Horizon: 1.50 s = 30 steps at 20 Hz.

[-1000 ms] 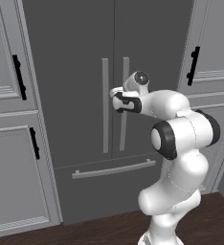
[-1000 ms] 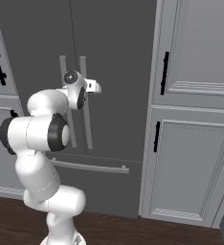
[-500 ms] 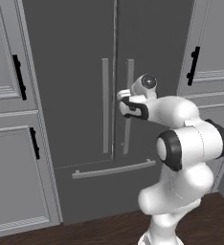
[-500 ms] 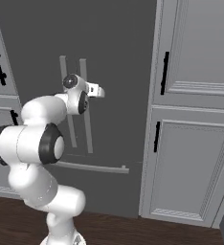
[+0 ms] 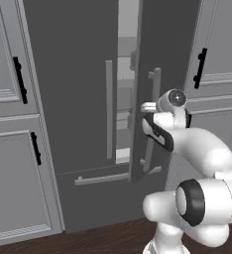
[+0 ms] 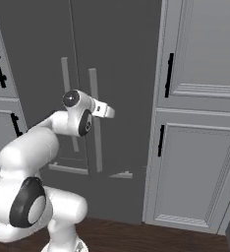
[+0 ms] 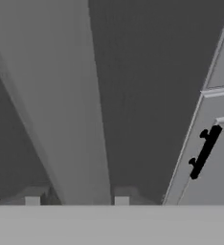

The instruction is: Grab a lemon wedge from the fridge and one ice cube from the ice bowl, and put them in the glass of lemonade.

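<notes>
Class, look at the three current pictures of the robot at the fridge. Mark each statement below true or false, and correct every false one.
1. The fridge's right door stands ajar, showing a bright gap with shelves. True.
2. The hand straddles the right door's handle. True.
3. Both fridge doors are fully shut. False: only the left door is shut; the right one is swung partly open.
4. The cabinets beside the fridge have light grey handles. False: their handles are black.
5. The hand holds a lemon wedge. False: it is at the door handle, with no wedge in it.
</notes>
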### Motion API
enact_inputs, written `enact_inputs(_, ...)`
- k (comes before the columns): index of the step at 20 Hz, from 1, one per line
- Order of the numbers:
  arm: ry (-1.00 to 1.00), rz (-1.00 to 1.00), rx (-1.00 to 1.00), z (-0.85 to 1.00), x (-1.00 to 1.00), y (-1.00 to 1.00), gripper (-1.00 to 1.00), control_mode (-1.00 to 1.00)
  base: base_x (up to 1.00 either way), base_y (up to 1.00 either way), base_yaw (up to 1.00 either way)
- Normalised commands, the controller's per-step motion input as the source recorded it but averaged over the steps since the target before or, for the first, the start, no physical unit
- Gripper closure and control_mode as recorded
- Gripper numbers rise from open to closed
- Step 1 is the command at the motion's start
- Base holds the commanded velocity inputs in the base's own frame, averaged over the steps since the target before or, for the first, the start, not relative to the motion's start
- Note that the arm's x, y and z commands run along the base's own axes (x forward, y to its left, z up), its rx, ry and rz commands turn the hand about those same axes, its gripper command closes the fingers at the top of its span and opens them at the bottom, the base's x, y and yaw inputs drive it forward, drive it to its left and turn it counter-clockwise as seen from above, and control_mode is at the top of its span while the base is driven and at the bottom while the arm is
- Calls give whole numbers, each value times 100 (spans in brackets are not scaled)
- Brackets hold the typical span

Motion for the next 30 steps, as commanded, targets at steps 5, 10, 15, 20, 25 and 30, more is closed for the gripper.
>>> enact_inputs(5, 0, -27, 10, 12, -87, -96, -100, -100, 0, 0, 0)
enact_inputs(10, -1, -16, 5, 57, -82, -65, -100, -100, 0, 0, 0)
enact_inputs(15, -5, 2, 1, 100, -87, -3, -100, -100, 0, 0, 0)
enact_inputs(20, 10, 7, -7, 97, -65, 28, -100, -100, 0, 0, 0)
enact_inputs(25, 42, 0, -38, 45, 23, 99, -100, -100, 0, 0, 0)
enact_inputs(30, 23, -9, -40, -27, 62, 83, -100, -100, 0, 0, 0)
